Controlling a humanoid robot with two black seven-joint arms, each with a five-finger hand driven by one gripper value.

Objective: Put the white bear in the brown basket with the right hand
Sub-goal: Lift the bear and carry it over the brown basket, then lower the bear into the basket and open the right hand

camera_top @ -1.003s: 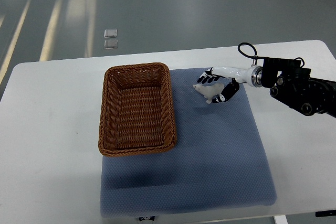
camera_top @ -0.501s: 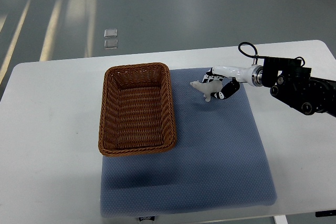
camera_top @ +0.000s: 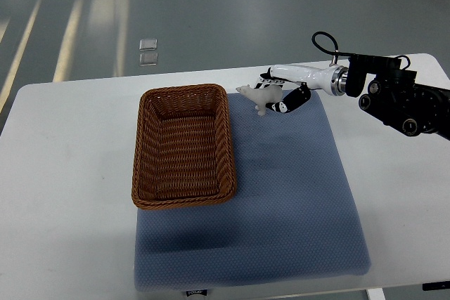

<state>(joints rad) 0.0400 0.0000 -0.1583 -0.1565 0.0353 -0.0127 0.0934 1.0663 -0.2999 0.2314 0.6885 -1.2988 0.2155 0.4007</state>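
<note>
White bear (camera_top: 253, 95) is held in the curled fingers of the right hand (camera_top: 276, 96), clear of the blue mat (camera_top: 281, 201) and lifted above its far edge. The bear's head is pointed away from the hand toward the brown basket (camera_top: 183, 145), whose far-right corner lies just beyond the bear on the side opposite the wrist. Compared with half a second ago, the hand has been carried farther from the robot's body and toward the basket, so the bear is now seen close to the basket's far right corner instead of over the mat's upper middle; a second ago it was nearer the mat still. The forearm (camera_top: 394, 96) is seen reaching in behind the hand from the picture's right edge, over the white tabletop (camera_top: 63, 173). The bear is not yet over the basket's opening.
</note>
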